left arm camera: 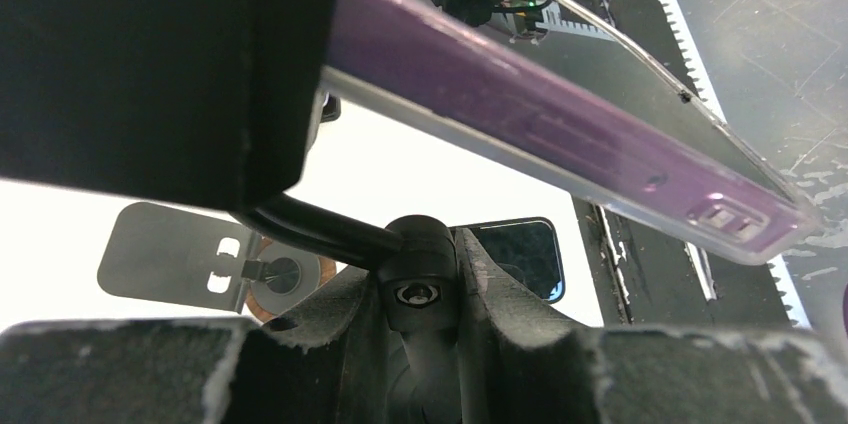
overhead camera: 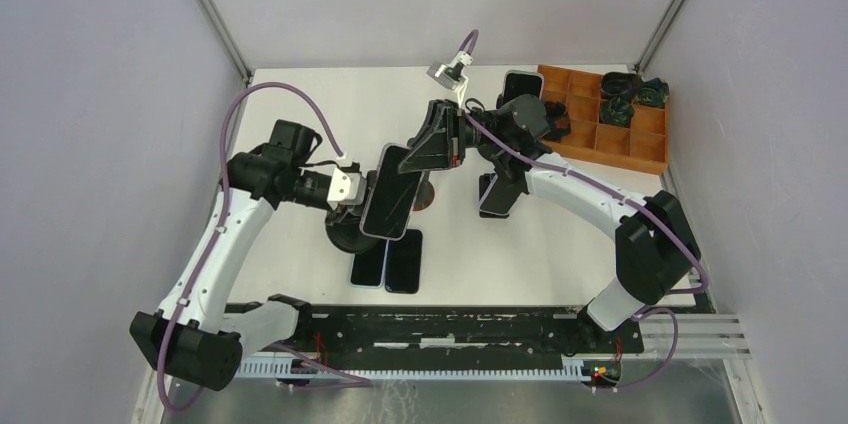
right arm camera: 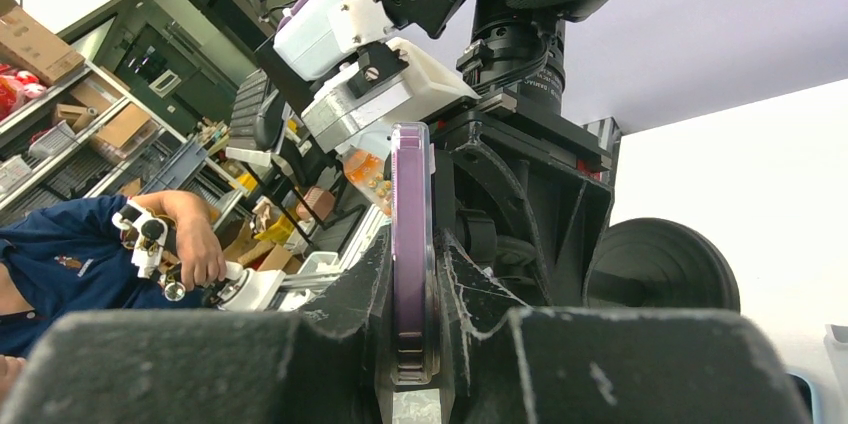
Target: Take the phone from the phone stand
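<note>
The white table [overhead camera: 560,254] sits inside grey walls with metal posts at the back corners. A black rail [overhead camera: 450,329] runs along its near edge. At the far right stands a wooden tray [overhead camera: 650,144] with compartments, and a few at its far end hold dark items. Spare phones are on the table: a pair [overhead camera: 388,266] flat near the front and, propped on black stands, one [overhead camera: 497,194] under the right arm and one [overhead camera: 520,84] beside the tray. Behind the rig the right wrist view shows shelves with boxes and a person [right arm camera: 60,264] in a navy shirt.

The phone [overhead camera: 390,194] is at the table's centre, tilted above the black stand [overhead camera: 345,234]. It has a dark screen, purple sides and a clear case. Its side carries a small slot near one end in the left wrist view. Whether it is still seated in the cradle I cannot tell.

The right gripper [right arm camera: 410,344] is clamped on the phone's edge, with a finger on each face. The left gripper [left arm camera: 420,314] is closed around the stand's jointed neck, below the phone.
</note>
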Controlling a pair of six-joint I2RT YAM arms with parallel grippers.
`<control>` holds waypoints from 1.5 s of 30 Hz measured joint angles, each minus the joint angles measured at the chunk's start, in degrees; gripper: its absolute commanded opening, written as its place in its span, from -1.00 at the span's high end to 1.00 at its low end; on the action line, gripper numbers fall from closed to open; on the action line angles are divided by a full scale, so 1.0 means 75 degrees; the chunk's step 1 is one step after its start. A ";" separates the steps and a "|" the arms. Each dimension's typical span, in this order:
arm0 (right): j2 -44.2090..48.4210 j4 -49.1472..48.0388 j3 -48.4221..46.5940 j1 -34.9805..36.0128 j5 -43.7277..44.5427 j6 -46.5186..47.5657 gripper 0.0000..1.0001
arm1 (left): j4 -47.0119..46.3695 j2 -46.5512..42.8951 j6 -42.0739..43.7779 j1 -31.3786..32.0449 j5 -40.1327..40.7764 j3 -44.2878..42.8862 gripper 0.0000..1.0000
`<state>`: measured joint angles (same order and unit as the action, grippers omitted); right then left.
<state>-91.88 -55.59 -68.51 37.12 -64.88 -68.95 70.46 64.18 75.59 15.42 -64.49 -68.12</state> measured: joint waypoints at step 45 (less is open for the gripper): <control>0.3124 0.5709 0.1926 -0.1443 0.2008 0.4622 1.00 | 0.0516 0.0105 -0.1364 0.0242 0.1201 -0.0898 0.95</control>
<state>-68.45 -12.78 -54.06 26.30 -49.82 -34.28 74.32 64.97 65.36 17.23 -55.48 -74.85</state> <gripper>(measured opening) 0.197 0.318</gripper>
